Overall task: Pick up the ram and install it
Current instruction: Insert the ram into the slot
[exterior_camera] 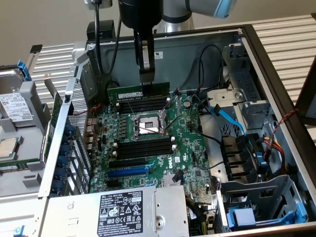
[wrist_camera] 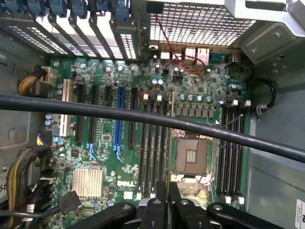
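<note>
We have the gripper (exterior_camera: 147, 85) clamped on the long, thin dark-green ram stick (exterior_camera: 138, 92), held upright just above the black memory slots (exterior_camera: 140, 105) behind the square metal processor socket (exterior_camera: 147, 124), so we should keep it parallel to them.

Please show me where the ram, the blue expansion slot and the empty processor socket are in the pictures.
ram (exterior_camera: 129, 92): exterior view, on its green face left of the end effector.
blue expansion slot (exterior_camera: 127, 172): exterior view, middle of its length.
processor socket (wrist_camera: 191, 156): wrist view, its contact field.
</note>
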